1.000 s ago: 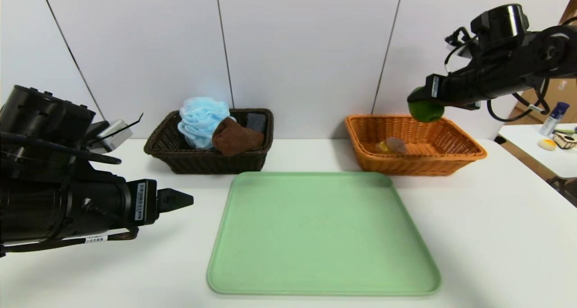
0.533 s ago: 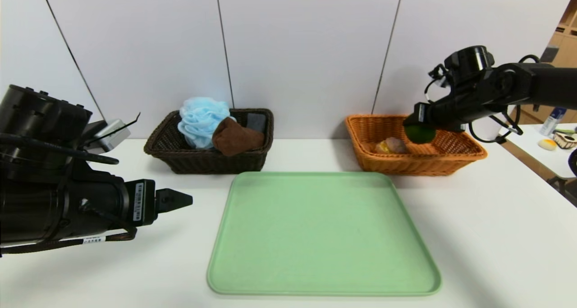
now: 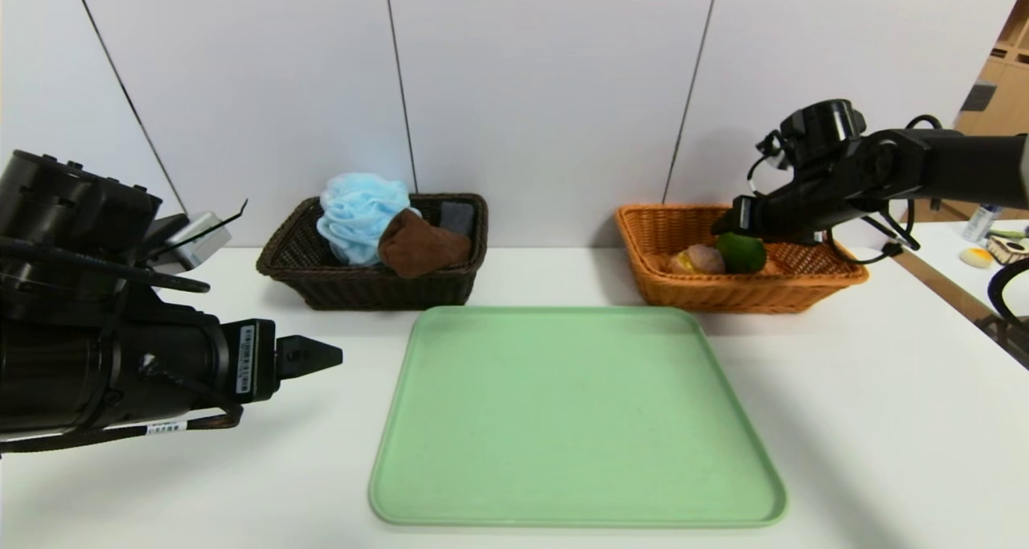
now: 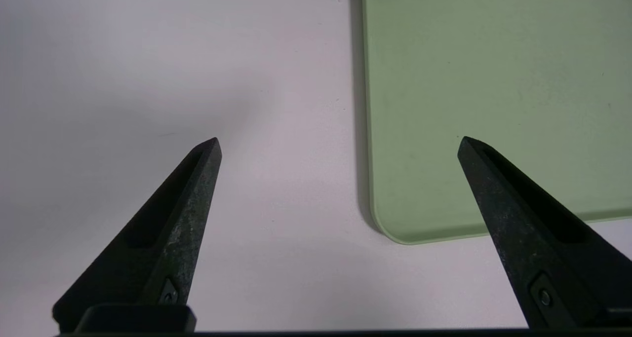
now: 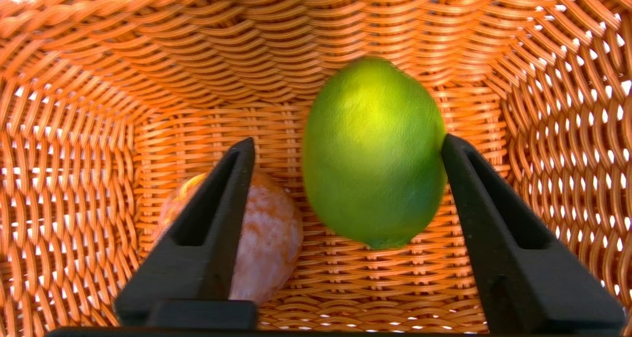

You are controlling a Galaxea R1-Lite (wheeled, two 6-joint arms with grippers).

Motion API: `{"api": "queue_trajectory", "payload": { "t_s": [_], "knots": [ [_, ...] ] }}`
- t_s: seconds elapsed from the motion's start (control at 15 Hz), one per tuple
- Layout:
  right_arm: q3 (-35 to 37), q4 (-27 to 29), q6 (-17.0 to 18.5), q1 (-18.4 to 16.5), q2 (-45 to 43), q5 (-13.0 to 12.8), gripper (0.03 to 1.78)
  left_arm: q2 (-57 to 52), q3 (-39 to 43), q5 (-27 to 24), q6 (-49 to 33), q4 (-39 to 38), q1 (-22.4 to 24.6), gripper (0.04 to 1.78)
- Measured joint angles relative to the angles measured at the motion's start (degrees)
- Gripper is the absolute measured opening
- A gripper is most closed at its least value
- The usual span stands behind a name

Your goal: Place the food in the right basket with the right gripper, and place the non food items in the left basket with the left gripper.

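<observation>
The green citrus fruit [image 3: 741, 253] [image 5: 375, 149] is inside the orange right basket [image 3: 812, 280] [image 5: 74, 130], next to the pinkish bun [image 3: 703, 258] [image 5: 269, 238]. My right gripper [image 3: 735, 226] [image 5: 346, 139] hangs just above it, open. The fruit still touches one finger, with a gap to the other. The dark brown left basket [image 3: 354, 288] holds the blue pouf [image 3: 354, 211], the brown rolled towel [image 3: 422, 247] and the dark grey towel [image 3: 457, 215]. My left gripper [image 3: 334, 356] [image 4: 339, 140] is open and holds nothing, low over the table beside the tray's near left corner.
A green tray [image 3: 575, 420] [image 4: 493, 80] with nothing on it lies in the middle of the white table, in front of both baskets. A side table [image 3: 957, 280] with small items stands at the far right. A white panel wall runs behind the baskets.
My right gripper came down into the orange basket with the green fruit and its jaws parted. The fruit now sits lower, by the bun. The left arm stayed put.
</observation>
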Motion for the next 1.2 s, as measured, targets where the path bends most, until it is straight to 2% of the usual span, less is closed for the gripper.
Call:
{"api": "queue_trajectory", "payload": {
  "t_s": [0.27,0.4,0.53,0.73,0.93,1.07,1.2],
  "knots": [
    [0.1,0.4,0.1,0.0,-1.0,0.0,1.47,-0.3,-0.6,0.3,0.0,-0.1,0.0,1.69],
    [0.1,2.9,-0.8,0.0,-3.6,0.0,1.53,-0.9,-3.1,0.3,0.1,0.4,0.5,1.69],
    [0.1,10.3,-2.7,0.4,-8.3,0.1,1.57,-2.2,-6.0,1.4,2.2,2.0,1.0,1.69],
    [0.9,24.5,-3.4,1.6,-18.1,0.4,1.61,-4.3,-11.3,4.9,4.1,5.7,3.4,1.69],
    [5.0,33.2,-3.4,2.4,-30.1,0.5,1.65,-6.6,-15.9,5.6,4.1,10.8,10.6,1.69],
    [11.4,34.8,-3.1,2.6,-38.8,0.5,1.66,-9.6,-16.8,5.8,4.0,12.5,16.5,1.69],
    [20.1,35.0,-2.8,2.6,-48.6,0.3,1.67,-14.7,-15.3,5.9,4.0,14.5,19.8,1.69]
  ]
}}
